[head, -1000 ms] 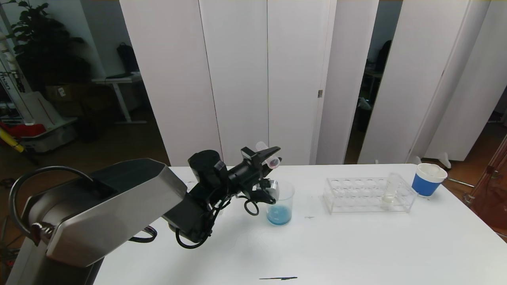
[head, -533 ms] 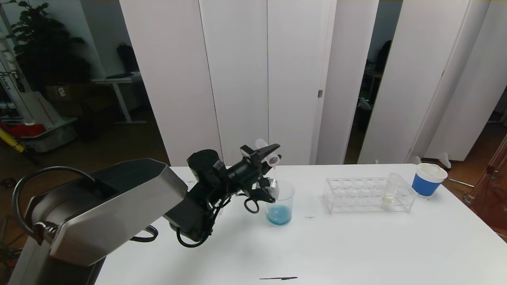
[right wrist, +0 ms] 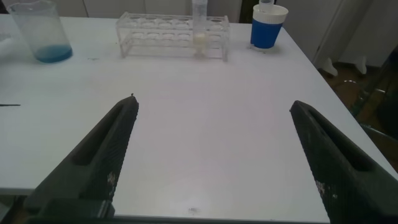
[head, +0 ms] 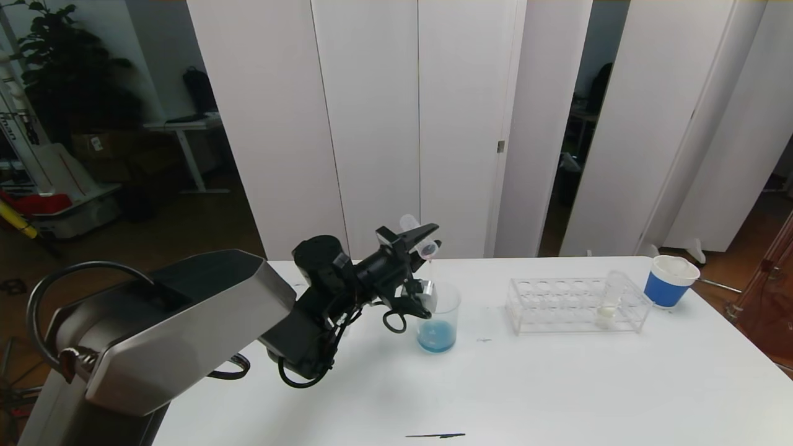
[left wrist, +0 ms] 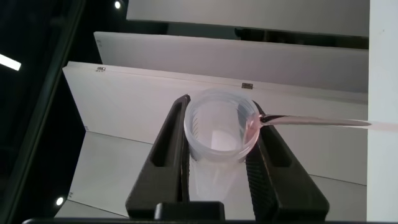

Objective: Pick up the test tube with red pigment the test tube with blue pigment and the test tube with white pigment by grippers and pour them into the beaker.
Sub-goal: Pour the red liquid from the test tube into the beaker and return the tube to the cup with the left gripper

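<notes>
The left tool [head: 423,240] is clamping closed on the test tube with red pigment [head: 420,243], which is lying tipped mouth-downward between the tool's two fingers. Over the last second the tool has been holding still and keeping the tube tipped, and a thin red-pink stream [left wrist: 311,122] is now leaving the tube's lip; in the left wrist view the tube body is looking nearly drained. Directly beneath the tool tip, the beaker [head: 438,316] is standing on the surface [head: 557,384] and is already holding blue liquid, so the blue pour is judged complete and the red pour is judged to be finishing. Well apart from the tool, toward the robot's right, the rack [head: 576,305] is holding the test tube with white pigment [head: 610,300], which is the remaining item. Beyond the rack, a paper cup [head: 670,280] is standing. The right tool [right wrist: 217,162] is hanging idle above the surface with its fingers spread wide and holding nothing.
</notes>
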